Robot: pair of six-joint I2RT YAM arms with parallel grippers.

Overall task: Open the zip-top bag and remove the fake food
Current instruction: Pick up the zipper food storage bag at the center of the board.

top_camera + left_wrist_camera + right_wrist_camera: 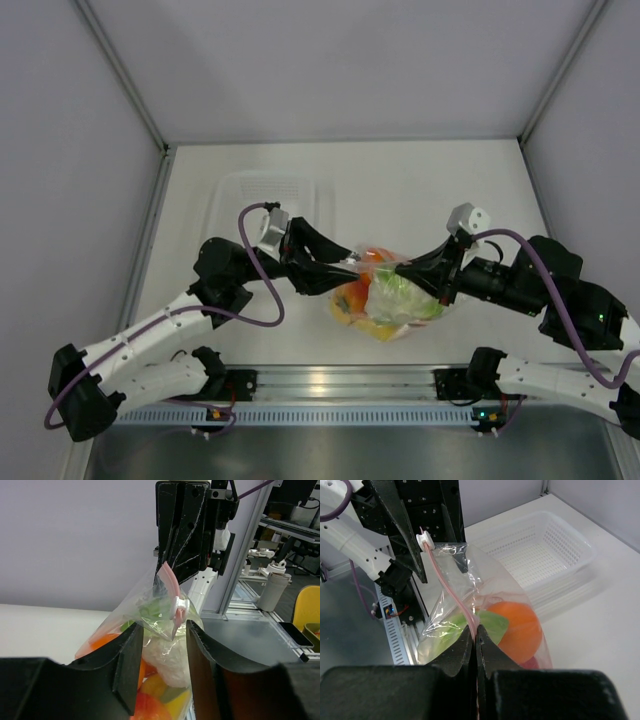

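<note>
Item count: 1 zip-top bag [392, 300]; fake food [352, 298] inside it, several pieces, exact number unclear through the plastic; 1 white perforated basket [268, 195]; 2 pincers: left pincer [350, 263], right pincer [405, 270].

Left pincer [348, 263] and right pincer [402, 269] flank the zip-top bag [392, 302].

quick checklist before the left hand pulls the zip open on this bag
1. Grip of the right hand on the pink zip strip: ok, shut on it.
2. Clamp of the left hand: not ok, its fingers stand apart, one on each side of the zip-top bag.
3. The white slider near the left hand: ok, at its fingertips.
4. Bag mouth open: not ok, the strip runs as one closed line.
5. The fake food inside the bag: ok, orange and green pieces show through the plastic.
</note>
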